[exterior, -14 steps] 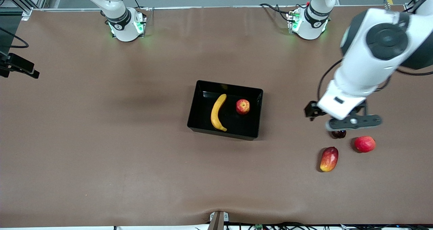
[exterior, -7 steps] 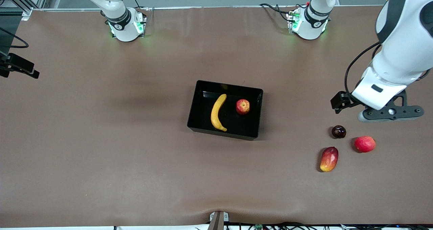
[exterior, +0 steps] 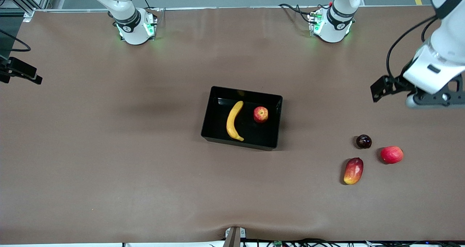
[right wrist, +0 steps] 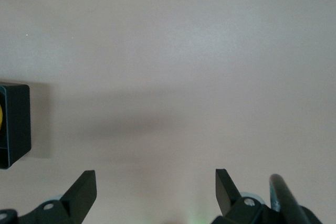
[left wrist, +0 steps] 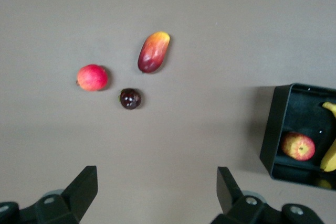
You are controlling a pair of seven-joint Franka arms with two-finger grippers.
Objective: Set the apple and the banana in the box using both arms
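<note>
The banana (exterior: 233, 120) and the apple (exterior: 261, 114) lie side by side in the black box (exterior: 247, 92) at the table's middle. My left gripper (exterior: 436, 101) is open and empty, high over bare table at the left arm's end. Its wrist view shows it open (left wrist: 157, 192), with the box (left wrist: 273, 129), the apple (left wrist: 298, 146) and part of the banana (left wrist: 331, 153) at one edge. My right gripper (right wrist: 156, 192) is open and empty over bare table. It is at the far left edge of the front view. A corner of the box (right wrist: 16, 124) shows in its wrist view.
Three loose fruits lie toward the left arm's end, nearer the front camera than the box: a dark plum (exterior: 363, 141), a plain red round fruit (exterior: 391, 154) and a red-yellow mango (exterior: 353, 170). They also show in the left wrist view: plum (left wrist: 129, 98), red fruit (left wrist: 92, 77), mango (left wrist: 154, 52).
My left arm has swung away from over the dark plum toward its own end of the table, with its gripper open. The fruits and the box have not moved.
</note>
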